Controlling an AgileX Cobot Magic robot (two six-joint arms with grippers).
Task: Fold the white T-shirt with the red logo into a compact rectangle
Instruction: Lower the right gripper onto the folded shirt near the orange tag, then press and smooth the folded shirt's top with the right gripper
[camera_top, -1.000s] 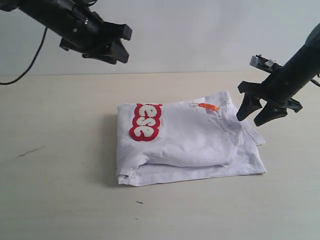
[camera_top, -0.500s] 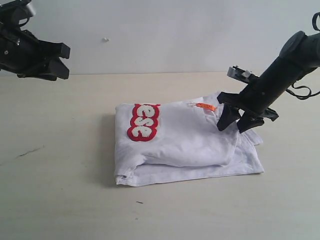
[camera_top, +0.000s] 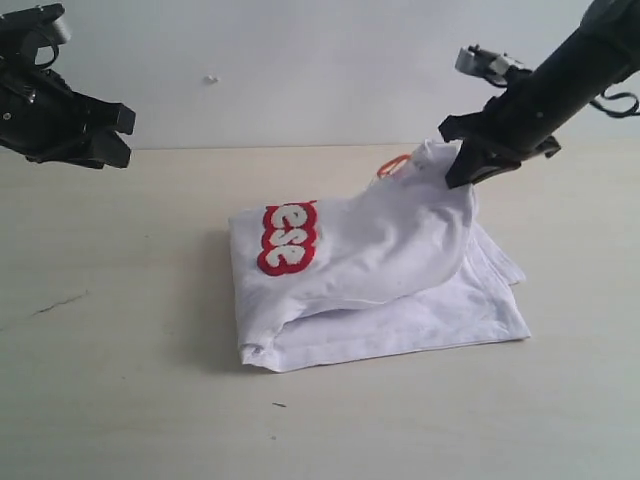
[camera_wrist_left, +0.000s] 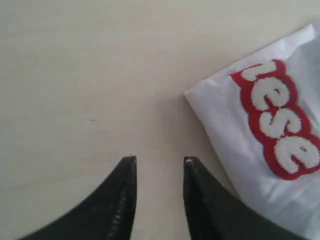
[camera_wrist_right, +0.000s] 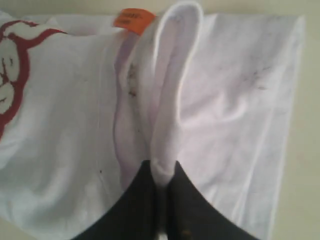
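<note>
Step in hand: the closing fold. The white T-shirt (camera_top: 400, 300) lies part-folded on the table (camera_top: 120, 300). The right gripper (camera_top: 465, 172) pinches its collar-side edge, raised, on the side away from the red logo (camera_top: 290, 238). The left gripper (camera_top: 118, 137) is spread and empty, well apart from the logo. Next move, likely: carry the edge over toward the logo and lay it flat.

Folded shirt (camera_top: 380, 270) lies mid-surface (camera_top: 120, 350). Logo (camera_top: 288, 238) sits on the shirt's top layer, toward its left end. Right end effector (camera_top: 458, 172) is over the shirt's rear right corner, clamping a fold of the upper layer; that fold is raised off the layers below. Lower layers lie flat on the surface, jutting out to the right and front. Tag (camera_top: 392, 163) is just left of the clamped fold. Left end effector (camera_top: 122, 135) is at far left, above the surface and well apart from the shirt.
</note>
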